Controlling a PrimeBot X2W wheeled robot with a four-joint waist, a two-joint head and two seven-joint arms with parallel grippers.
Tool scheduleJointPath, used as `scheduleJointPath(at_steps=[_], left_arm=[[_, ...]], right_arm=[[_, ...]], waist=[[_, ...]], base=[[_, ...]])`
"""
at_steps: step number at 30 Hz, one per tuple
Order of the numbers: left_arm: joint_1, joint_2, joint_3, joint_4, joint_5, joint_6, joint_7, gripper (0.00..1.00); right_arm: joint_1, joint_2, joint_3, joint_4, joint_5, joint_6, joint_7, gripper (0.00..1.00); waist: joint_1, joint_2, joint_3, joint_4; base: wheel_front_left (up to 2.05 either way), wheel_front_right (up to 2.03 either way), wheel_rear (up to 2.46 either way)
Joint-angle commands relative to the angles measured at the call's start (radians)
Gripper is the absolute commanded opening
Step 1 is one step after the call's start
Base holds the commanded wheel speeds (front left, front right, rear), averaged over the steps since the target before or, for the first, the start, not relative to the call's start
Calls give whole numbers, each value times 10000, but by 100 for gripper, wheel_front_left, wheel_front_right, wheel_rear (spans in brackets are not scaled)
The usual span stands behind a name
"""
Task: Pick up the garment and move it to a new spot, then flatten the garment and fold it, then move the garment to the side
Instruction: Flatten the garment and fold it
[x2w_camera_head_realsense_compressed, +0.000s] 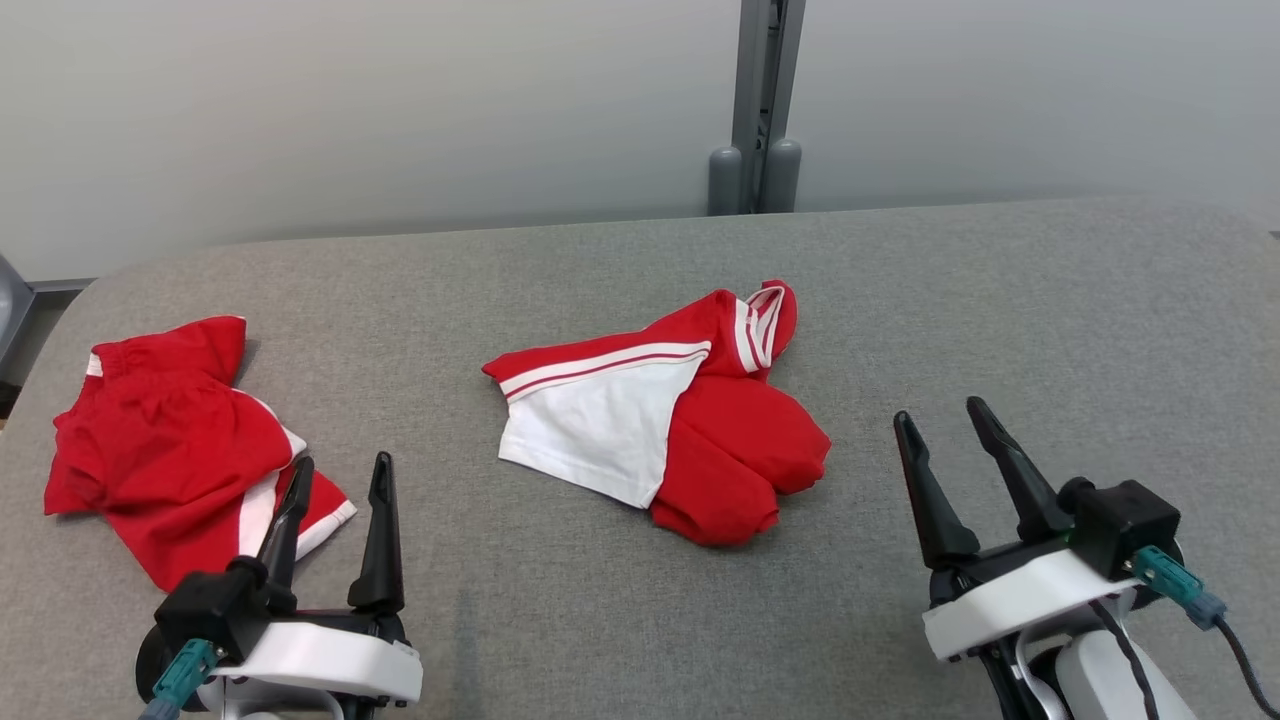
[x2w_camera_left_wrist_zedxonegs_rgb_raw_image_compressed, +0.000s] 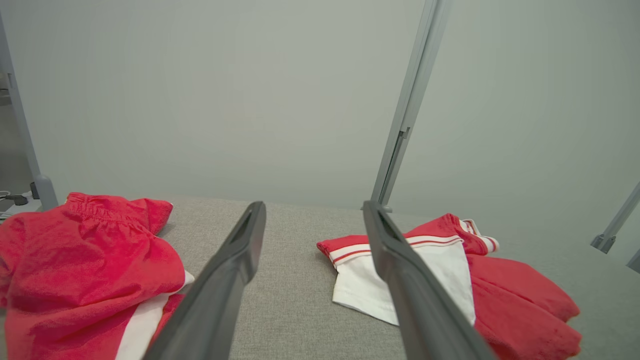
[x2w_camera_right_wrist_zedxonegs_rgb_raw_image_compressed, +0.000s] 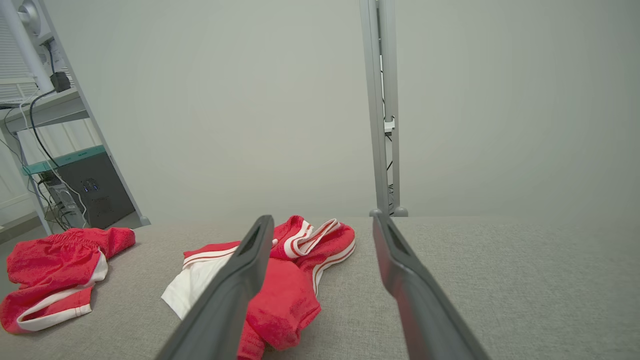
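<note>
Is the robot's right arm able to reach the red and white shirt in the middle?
Probably yes. The right pincer is open, off to the side of the shirt, and just bare grey table lies between them.

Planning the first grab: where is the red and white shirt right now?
The shirt lies crumpled on the table, centre of the head view, between and ahead of the left gripper and right gripper, red shorts to its left.

Crumpled red/wht garment (x2w_camera_head_realsense_compressed: 690, 430) (ctr)
</note>
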Motion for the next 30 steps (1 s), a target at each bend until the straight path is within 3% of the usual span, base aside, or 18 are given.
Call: scheduleJointPath(at_steps=[1, 5, 9, 20, 30], left_arm=[[-78, -1, 40, 40, 32, -80, -22, 100], [-140, -42, 34, 150, 40, -144, -20, 100], [-131, -88, 4, 252, -10, -171, -22, 100], [-193, -155, -192, 408, -199, -171, -21, 100], [-302, -157, -529, 425, -535, -3, -21, 100]], right_arm=[[-257, -81, 231, 89, 101, 19, -49, 100], [-933, -262, 1082, 654, 453, 19, 11, 100], [-1778, -339, 1729, 1474, 839, 18, 844, 100], [-3334, 202, 1792, 4255, 1702, 16, 3689, 100], [-4241, 364, 1350, 5772, 2538, 15, 4546, 100]], waist=[[0, 0, 5, 103], [0, 0, 11, 379], [0, 0, -8, 774], [0, 0, 113, 1937], [0, 0, 421, 2755]], base=[[0, 0, 0], [0, 0, 0], [0, 0, 0], [0, 0, 0], [0, 0, 0]])
